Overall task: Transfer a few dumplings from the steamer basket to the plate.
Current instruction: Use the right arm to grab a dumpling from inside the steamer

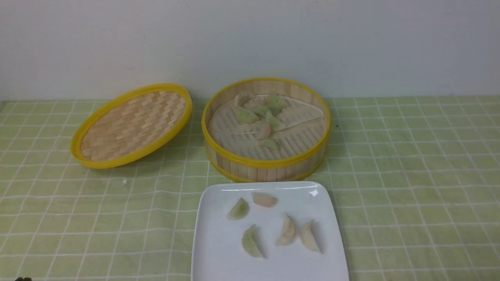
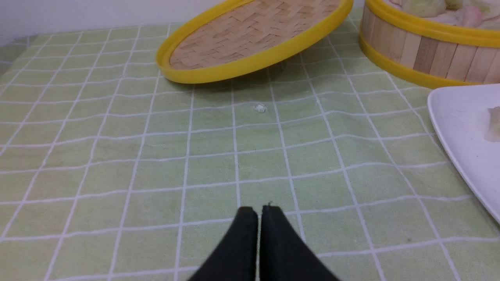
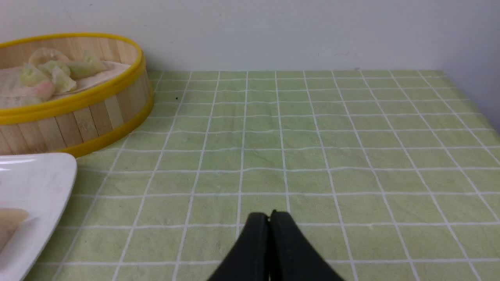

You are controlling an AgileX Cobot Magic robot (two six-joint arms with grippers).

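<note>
The steamer basket [image 1: 265,162] stands at mid-table with several green, pink and cream dumplings [image 1: 262,113] on its pale liner. In front of it lies the white square plate [image 1: 218,249], carrying several dumplings [image 1: 287,231]. My left gripper [image 2: 259,208] is shut and empty, low over the cloth left of the plate [image 2: 457,125] and the basket [image 2: 422,54]. My right gripper [image 3: 269,214] is shut and empty too, over the cloth right of the plate [image 3: 39,175] and the basket [image 3: 78,113]. Only the tip of my left gripper shows in the front view.
The woven bamboo lid [image 1: 133,125] with a yellow rim leans tilted left of the basket, also seen as the lid [image 2: 254,35]. A small white crumb [image 2: 260,108] lies on the green checked tablecloth [image 1: 410,175]. A pale wall runs behind the table.
</note>
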